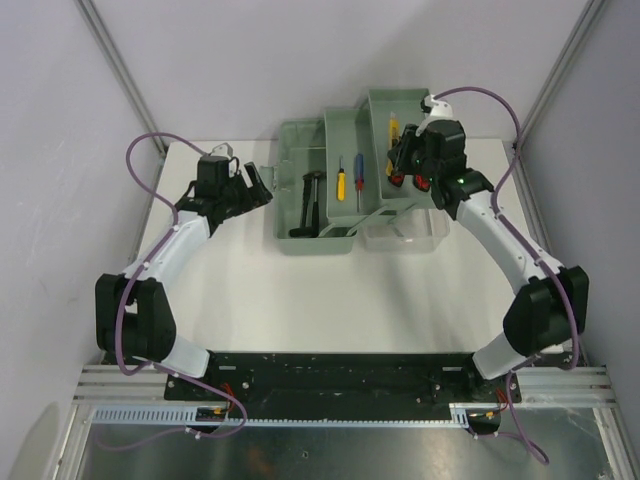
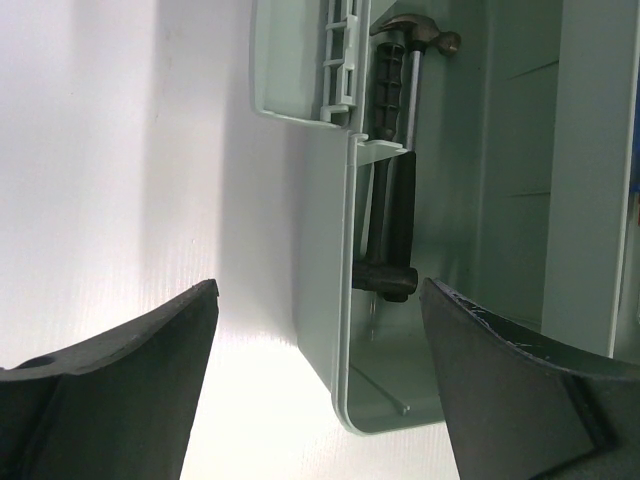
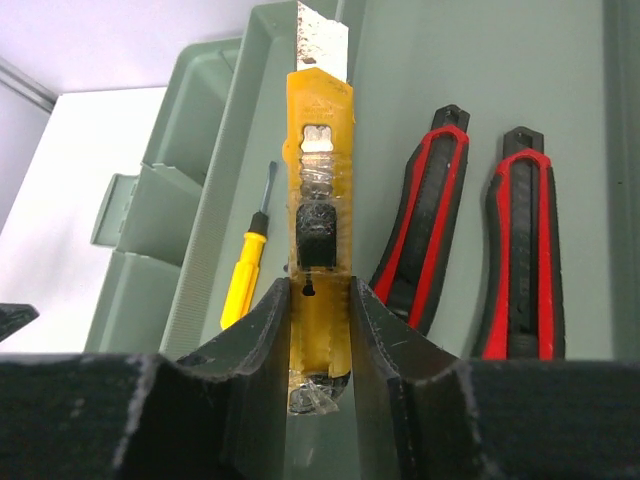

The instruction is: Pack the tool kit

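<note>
The sage-green tool kit box (image 1: 300, 160) stands open at the table's middle, its trays fanned out to the right. A hammer (image 1: 310, 205) lies in the box bottom; its head (image 2: 420, 30) and black handle show in the left wrist view. My left gripper (image 2: 320, 290) is open, its fingers either side of the box's near corner (image 2: 345, 330) and not touching it. My right gripper (image 3: 320, 320) is shut on a yellow utility knife (image 3: 318, 200), held over the upper right tray (image 3: 400, 90). Red-and-black utility knives (image 3: 425, 230) lie in that tray, just right of the knife.
A yellow screwdriver (image 1: 340, 180) and a thinner one (image 1: 359, 185) lie in the middle tray. The clear bin stands under the front of the right tray. The left gripper (image 1: 262, 183) hangs just left of the box; the right gripper (image 1: 405, 155) is above the tray.
</note>
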### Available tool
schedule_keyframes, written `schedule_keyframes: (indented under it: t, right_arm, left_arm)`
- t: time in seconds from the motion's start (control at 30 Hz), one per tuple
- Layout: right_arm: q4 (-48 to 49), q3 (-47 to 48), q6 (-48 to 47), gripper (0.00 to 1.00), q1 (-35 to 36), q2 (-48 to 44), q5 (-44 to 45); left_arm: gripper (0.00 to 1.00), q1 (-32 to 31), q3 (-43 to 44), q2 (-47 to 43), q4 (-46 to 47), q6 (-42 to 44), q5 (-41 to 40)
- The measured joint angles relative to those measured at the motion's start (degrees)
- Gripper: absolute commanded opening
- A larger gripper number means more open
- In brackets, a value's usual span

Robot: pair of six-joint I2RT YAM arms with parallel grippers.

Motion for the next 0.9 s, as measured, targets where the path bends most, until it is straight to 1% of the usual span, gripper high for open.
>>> schedule_keyframes:
  t: [0.27,0.37,0.5,0.63,0.73,0.9]
  right_arm:
    - [-2.0,4.6,0.0,0.22,-0.7,9.0,-1.7]
    - [-2.4,5.8,0.3,0.29,-1.0,11.3,-2.6]
    - [-3.4,7.9,1.2,0.43,-1.2,12.8,-2.9]
    - [-4.9,9.4,1.8,0.52,-1.3,13.4,-2.6]
    - [-5.7,10.2,2.4,0.56,-1.6,13.4,-2.6]
    - [-6.4,12.3,2.7,0.58,-1.7,13.3,-2.5]
  left_arm:
    - [0.86,0.0,0.0,0.0,0.0,0.0,0.0]
    - [0.86,0.0,0.0,0.0,0.0,0.0,0.0]
    - [0.86,0.0,0.0,0.0,0.0,0.0,0.0]
    - [0.86,0.1,0.0,0.0,0.0,0.0,0.0]
    - [0.86,0.1,0.0,0.0,0.0,0.0,0.0]
    - [0.86,0.1,0.0,0.0,0.0,0.0,0.0]
